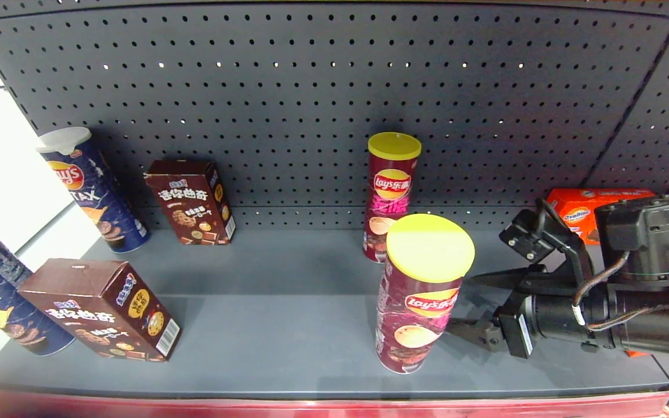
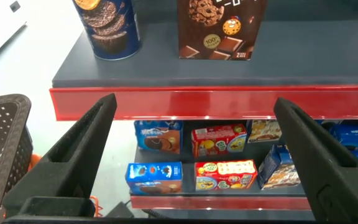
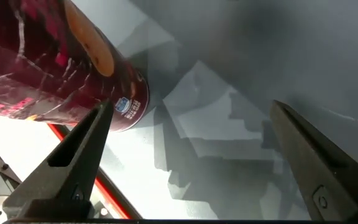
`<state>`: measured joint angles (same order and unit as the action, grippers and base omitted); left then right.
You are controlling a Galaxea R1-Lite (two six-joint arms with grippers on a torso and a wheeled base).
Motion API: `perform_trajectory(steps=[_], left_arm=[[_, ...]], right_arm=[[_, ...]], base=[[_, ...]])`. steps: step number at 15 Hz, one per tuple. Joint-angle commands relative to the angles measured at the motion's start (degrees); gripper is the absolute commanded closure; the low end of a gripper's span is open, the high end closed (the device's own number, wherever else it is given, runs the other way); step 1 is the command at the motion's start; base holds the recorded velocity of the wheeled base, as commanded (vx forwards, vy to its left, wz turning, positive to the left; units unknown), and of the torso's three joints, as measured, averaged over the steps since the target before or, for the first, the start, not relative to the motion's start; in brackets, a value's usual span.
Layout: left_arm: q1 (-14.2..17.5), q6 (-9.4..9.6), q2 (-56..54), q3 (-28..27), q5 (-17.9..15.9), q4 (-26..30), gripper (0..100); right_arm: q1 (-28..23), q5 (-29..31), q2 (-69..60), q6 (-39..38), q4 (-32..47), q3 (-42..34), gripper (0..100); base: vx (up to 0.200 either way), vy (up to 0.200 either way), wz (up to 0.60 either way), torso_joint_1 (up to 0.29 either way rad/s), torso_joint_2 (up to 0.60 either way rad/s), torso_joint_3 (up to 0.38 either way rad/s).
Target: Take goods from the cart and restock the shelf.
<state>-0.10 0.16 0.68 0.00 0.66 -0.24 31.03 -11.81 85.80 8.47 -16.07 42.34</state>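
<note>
Head view: right end effector (image 1: 457, 303) spread beside chip can (image 1: 418, 313); orange box (image 1: 578, 212) half-hidden.

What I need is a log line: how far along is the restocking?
Done: the front can and rear can, both yellow-lidded, stand upright on the shelf. In hand: nothing; the right end effector is open beside the front can, the left end effector open before the shelf's red edge. Left: likely more goods; the shelf has bare room.

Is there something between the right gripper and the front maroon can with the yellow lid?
Nothing visible. The open right gripper sits directly beside the front maroon can, with only bare shelf between them.
</note>
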Motion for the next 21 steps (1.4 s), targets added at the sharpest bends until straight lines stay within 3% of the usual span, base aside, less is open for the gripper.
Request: perform_trajectory(steps=[1,21], left_arm=[[0.0,0.02,0.1,0.0,0.0,0.0,0],[0.0,-0.07,0.1,0.0,0.1,0.0,0]], right_arm=[[0.4,-0.1,0.7,0.1,0.0,0.4,0],[1.1,0.5,0.3,-0.1,0.0,0.6,0]], base=[[0.0,0.0,0.0,0.0,0.0,0.0],[0.0,0.0,0.0,0.0,0.0,0.0]])
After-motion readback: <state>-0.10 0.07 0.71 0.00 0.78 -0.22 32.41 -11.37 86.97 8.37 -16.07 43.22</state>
